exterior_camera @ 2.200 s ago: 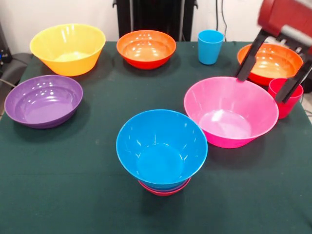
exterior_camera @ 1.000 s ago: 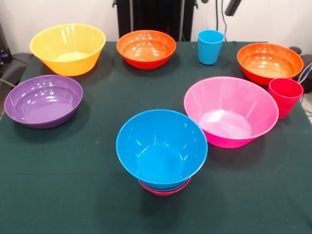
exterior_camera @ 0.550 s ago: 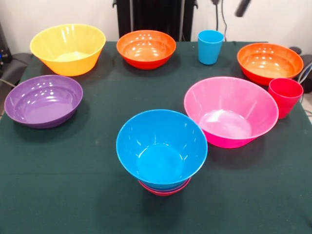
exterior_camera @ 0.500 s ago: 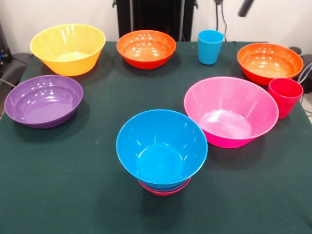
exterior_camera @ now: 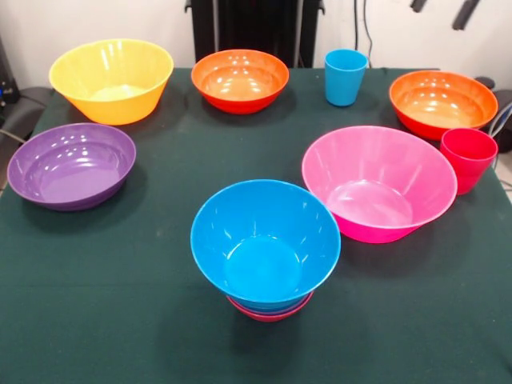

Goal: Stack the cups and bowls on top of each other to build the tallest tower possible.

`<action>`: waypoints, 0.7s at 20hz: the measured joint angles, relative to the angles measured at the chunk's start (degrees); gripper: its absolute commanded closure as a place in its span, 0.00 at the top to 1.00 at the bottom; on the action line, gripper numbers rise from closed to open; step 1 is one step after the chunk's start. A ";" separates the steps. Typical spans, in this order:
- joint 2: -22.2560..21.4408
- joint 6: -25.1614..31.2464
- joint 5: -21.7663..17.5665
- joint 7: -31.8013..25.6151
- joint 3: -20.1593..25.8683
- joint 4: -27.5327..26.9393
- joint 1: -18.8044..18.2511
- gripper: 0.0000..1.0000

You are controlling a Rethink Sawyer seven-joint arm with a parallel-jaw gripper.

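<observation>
The tower stands at the front middle: a medium blue bowl (exterior_camera: 266,244) nested on a small blue bowl, with the small magenta-red bowl's rim (exterior_camera: 270,314) showing at the base. The light blue cup (exterior_camera: 345,77) stands at the back. The red cup (exterior_camera: 468,158) stands at the right, beside the pink bowl (exterior_camera: 378,182). Single bowls: yellow (exterior_camera: 112,80), purple (exterior_camera: 70,164), and two orange-red ones, one at the back middle (exterior_camera: 240,80) and one at the back right (exterior_camera: 442,102). Only my gripper's (exterior_camera: 442,10) two dark tips show, at the top edge, high above the right orange-red bowl, spread apart and empty.
The dark green table cloth (exterior_camera: 120,304) covers the table. The black pedestal (exterior_camera: 256,28) stands behind the far edge. A cable (exterior_camera: 366,32) hangs down the wall behind the light blue cup.
My gripper has moved from beside the red cup and pink bowl to the top edge, then shifted right. No cup or bowl has moved.
</observation>
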 measured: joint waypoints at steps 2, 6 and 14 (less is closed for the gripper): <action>0.62 -0.46 0.16 0.97 0.30 0.33 1.64 1.00; 1.39 -2.17 0.53 3.23 1.39 1.51 4.24 1.00; 2.22 -10.88 0.67 6.79 5.30 5.45 5.48 1.00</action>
